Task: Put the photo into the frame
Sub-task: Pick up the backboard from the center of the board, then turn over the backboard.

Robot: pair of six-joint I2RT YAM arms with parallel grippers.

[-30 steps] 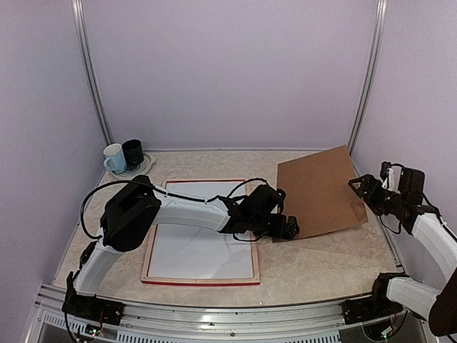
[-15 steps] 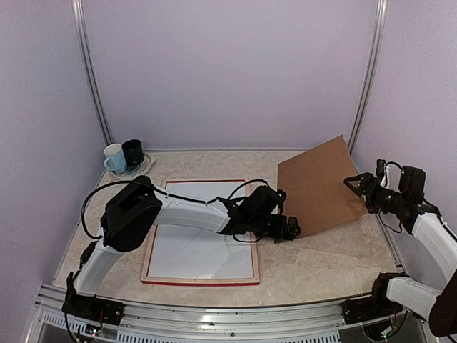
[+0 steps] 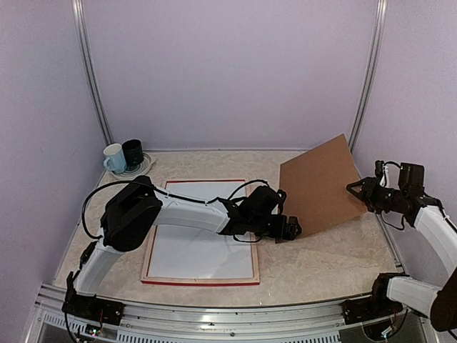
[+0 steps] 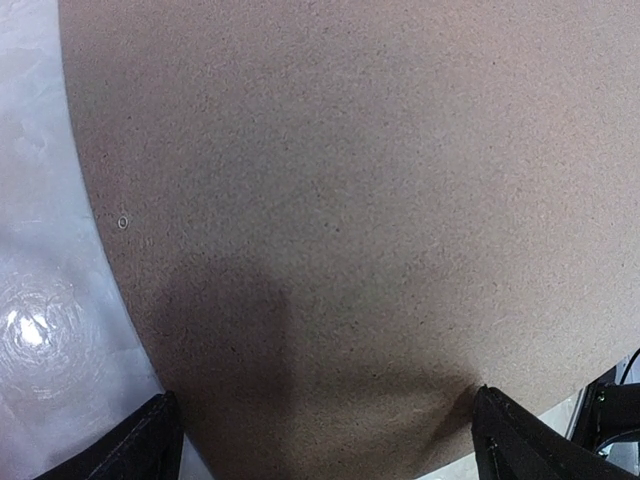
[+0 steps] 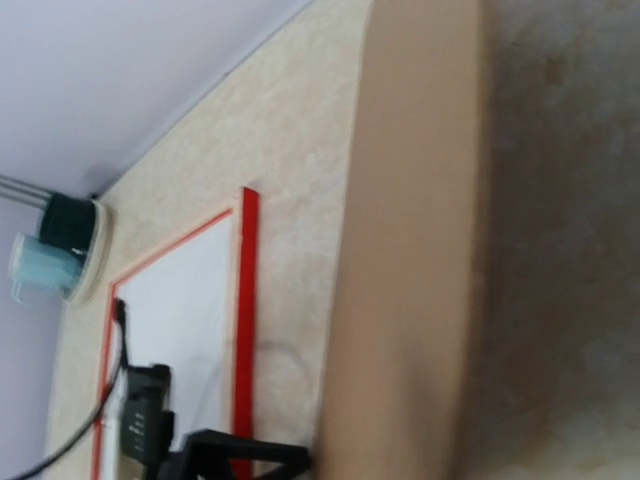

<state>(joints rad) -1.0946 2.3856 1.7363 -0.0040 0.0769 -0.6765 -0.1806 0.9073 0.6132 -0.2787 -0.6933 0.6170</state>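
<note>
Now, photo [image 3: 193,257] looks seated in frame [image 3: 200,281] — board [image 3: 318,189] step. Left gripper [image 3: 291,230] gapes at board's corner; right gripper [image 3: 359,191] at raised edge, grip unclear. Next: you pinch firmly, carry over frame.

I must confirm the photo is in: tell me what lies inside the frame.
The photo lies in the frame, white back up, so its picture side is hidden. The left arm crosses its upper part and covers a strip there.
</note>
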